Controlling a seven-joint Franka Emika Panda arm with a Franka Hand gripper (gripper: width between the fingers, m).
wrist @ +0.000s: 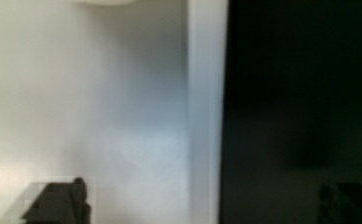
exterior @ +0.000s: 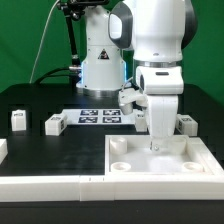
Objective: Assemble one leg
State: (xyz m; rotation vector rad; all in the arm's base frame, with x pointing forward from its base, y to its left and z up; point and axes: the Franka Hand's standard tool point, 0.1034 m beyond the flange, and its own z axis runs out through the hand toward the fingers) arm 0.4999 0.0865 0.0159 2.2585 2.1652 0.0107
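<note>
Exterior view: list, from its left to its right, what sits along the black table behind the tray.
Far-left leg → second leg → marker board → claw, lowered over the tray → right-hand leg. I have left out the white piece beside the arm, because it overlaps the arm.

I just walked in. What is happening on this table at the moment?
The robot arm holds its gripper low over the far edge of the large white tray. In the wrist view its fingers stand wide apart, with the tray's rim between them. Several small white legs lie loose on the black table, near the marker board.
</note>
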